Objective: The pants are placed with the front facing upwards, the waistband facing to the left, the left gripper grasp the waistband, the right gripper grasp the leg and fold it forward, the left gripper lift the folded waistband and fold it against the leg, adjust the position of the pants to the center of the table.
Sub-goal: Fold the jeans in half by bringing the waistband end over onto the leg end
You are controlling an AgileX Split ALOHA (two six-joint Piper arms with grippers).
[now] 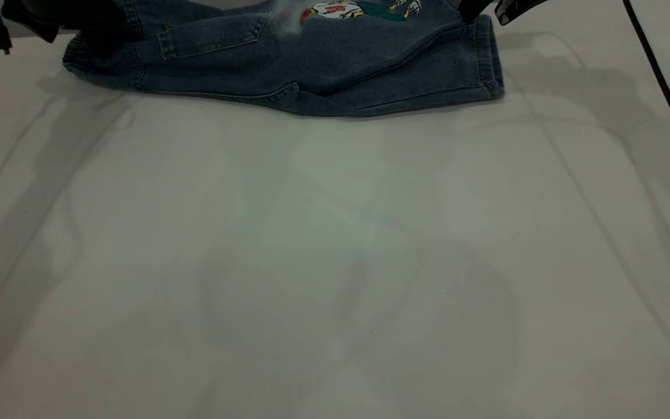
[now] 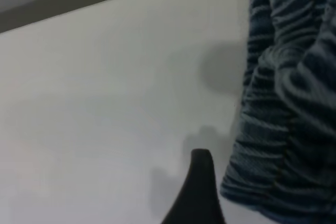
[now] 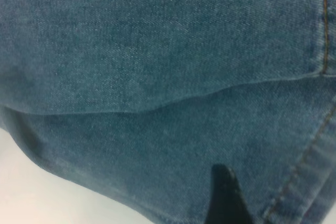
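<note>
The pants sat way up at the far edge of the bench, doubled over lengthwise so the cartoon print on the back and a back pocket faced up, which to me read as the leg-over-leg fold already being in place. The left gripper was down at the ruffled waistband, a dark mass right on top of that end, and from its wrist camera one black fingertip showed just beside the gathered elastic with bare bench on its other side. I couldn't tell from any view whether it was clamped on the waistband or just parked next to it. The right gripper was at the opposite end, just above the stitched leg hem, and its wrist camera was so close that denim filled nearly everything, with one fingertip over the cloth near a seam; same deal, couldn't tell if it was pinching fabric or open. Having one gripper at each end makes sense, since that keeps the fold from sliding apart while the waistband end gets carried over toward the hem. My guess is that was the step in hand, and the pants were well off centre, so the final shift toward the middle of the bench looked not yet done.
</note>
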